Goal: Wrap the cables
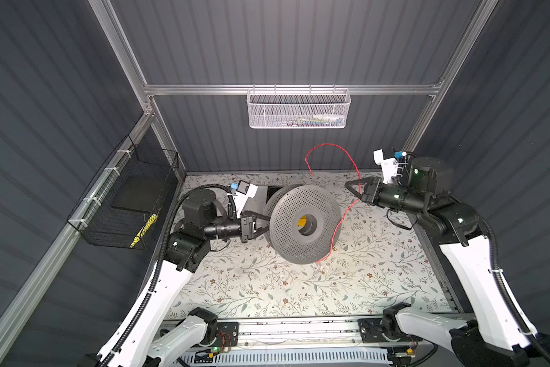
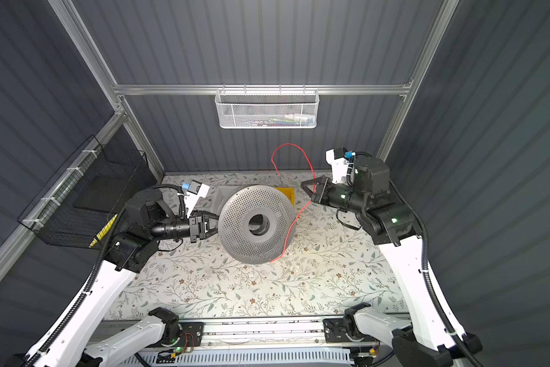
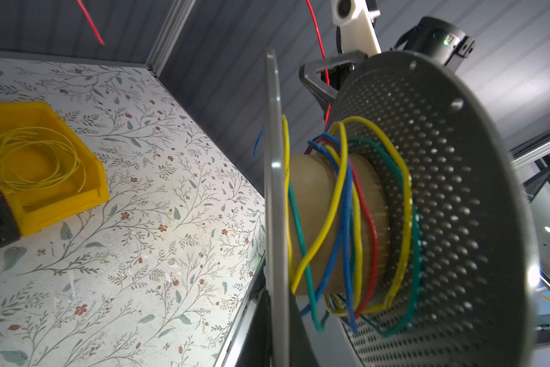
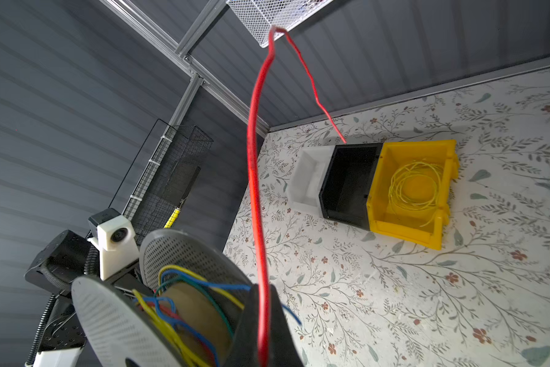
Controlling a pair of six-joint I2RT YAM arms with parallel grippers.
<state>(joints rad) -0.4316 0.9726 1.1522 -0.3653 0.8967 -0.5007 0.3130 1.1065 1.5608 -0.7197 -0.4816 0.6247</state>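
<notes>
Gripped the spool [image 1: 305, 222] by its left rim with the left gripper [image 1: 266, 223], fingers [image 1: 261, 218] clamped, forearm level and pointing at the spool. Pinched the red cable [image 1: 346, 155] just right of the spool with the right gripper [image 1: 351, 187], fingers closed, wrist level, facing the spool.

Both top views look steeply down from high over the front rail toward the back wall. They stand far enough off to take in both arms, the left tool [image 1: 264, 225], the right tool [image 1: 353, 190] and the whole counter [image 1: 299, 292], and they share nearly everything. The left wrist view sits very close on the spool [image 3: 426, 190], facing the right tool beyond it. The right wrist view looks along its own tool, with the red cable [image 4: 254, 159] blurred just ahead. Both wrist views share the spool and the yellow bin [image 4: 410, 228].
</notes>
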